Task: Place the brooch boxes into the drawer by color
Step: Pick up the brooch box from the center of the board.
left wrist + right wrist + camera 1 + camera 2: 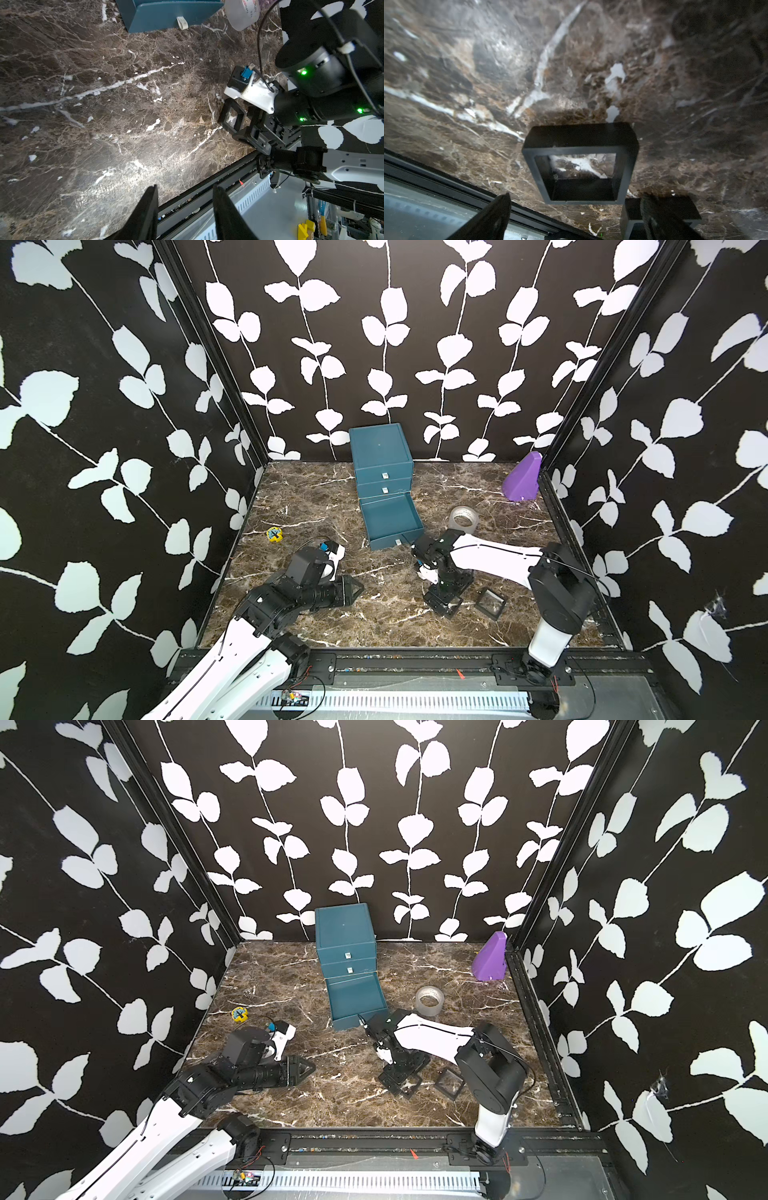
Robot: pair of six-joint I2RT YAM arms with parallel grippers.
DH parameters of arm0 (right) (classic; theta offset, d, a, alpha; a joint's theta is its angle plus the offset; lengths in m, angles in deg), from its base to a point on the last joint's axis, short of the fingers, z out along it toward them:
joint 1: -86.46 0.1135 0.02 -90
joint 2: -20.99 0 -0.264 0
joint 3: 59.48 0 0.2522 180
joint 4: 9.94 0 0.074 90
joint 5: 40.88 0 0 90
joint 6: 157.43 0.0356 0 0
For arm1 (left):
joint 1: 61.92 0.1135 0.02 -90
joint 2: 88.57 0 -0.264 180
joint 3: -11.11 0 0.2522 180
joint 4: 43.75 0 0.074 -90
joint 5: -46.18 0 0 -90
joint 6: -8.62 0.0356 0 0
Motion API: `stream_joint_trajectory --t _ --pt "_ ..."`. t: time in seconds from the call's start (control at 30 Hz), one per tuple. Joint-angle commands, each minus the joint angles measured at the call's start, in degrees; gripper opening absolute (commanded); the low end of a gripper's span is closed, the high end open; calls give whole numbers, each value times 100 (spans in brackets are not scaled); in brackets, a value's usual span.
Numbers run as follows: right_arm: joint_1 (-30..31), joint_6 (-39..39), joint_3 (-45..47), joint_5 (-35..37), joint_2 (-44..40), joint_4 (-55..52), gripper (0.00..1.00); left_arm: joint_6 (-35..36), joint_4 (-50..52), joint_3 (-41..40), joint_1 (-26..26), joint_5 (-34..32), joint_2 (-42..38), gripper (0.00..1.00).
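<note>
Near the front of the brown marble table point(332, 506), your right gripper point(576, 196) hangs spread wide over a small black square brooch box point(580, 139). Your left gripper point(185, 188) is partly spread and empty. The teal chest of drawers point(380, 445) stands at the back, its bottom drawer point(386, 542) pulled out.

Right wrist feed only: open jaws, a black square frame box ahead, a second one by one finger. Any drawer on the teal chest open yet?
Observer: Yes. The bottom drawer of the teal three-drawer chest is pulled out; the upper two are shut.
Operator: Anything in it?
Observer: Nothing that I can see; its floor shows bare teal.
Operator: Obstacles nearby?
Observer: A clear tape roll stands beside that drawer, apart from it.
</note>
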Motion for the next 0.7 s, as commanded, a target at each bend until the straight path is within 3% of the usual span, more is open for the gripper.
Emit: stream_joint_trajectory --t 0.0,0.47,0.67 --pt "43 26 52 16 107 51 98 124 -78 181 -13 -46 31 41" --pt "48 350 458 212 154 303 79 207 -164 301 -16 -49 208 40" --pt "47 569 474 403 -83 476 62 220 -229 319 -18 -51 275 39"
